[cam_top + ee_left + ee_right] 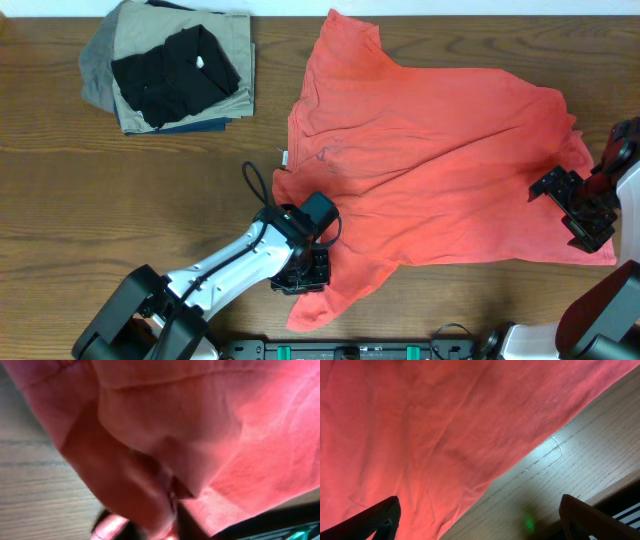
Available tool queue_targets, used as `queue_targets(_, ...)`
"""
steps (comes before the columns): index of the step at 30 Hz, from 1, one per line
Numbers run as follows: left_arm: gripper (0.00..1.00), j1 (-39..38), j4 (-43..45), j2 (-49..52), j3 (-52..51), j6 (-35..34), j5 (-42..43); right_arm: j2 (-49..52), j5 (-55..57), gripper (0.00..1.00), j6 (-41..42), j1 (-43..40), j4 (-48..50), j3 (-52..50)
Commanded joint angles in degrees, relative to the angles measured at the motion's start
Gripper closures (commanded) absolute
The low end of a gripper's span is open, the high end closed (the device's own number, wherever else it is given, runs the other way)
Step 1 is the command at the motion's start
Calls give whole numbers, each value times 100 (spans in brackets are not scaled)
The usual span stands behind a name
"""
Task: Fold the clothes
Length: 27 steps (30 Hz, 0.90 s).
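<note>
The coral-red T-shirt (430, 170) lies spread and rumpled across the middle and right of the table. My left gripper (305, 272) is at the shirt's lower-left edge and is shut on a fold of its cloth; in the left wrist view the cloth (200, 435) fills the frame and bunches between the fingers (170, 510). My right gripper (575, 210) is open above the shirt's right hem. In the right wrist view its two fingertips (480, 520) straddle the hem edge (445, 460), with bare wood on one side.
A stack of folded garments (175, 70), black on khaki and grey, sits at the back left. The wooden table (100, 200) shows to the left and along the front. The table's front edge is close below my left gripper.
</note>
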Motion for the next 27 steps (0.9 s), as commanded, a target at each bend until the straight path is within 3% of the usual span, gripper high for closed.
queue_targets(1, 94, -7, -20, 24, -37, 166, -33, -83, 122, 1, 122, -48, 26, -57)
queue_targets(15, 94, 181, -310, -925, 81, 186, -249, -83, 625, 1, 807, -1294, 352, -382)
queue_targets(27, 94, 181, -431, -960, 81, 431, -245, -81, 520, 1, 807, -1895, 2098, -1517)
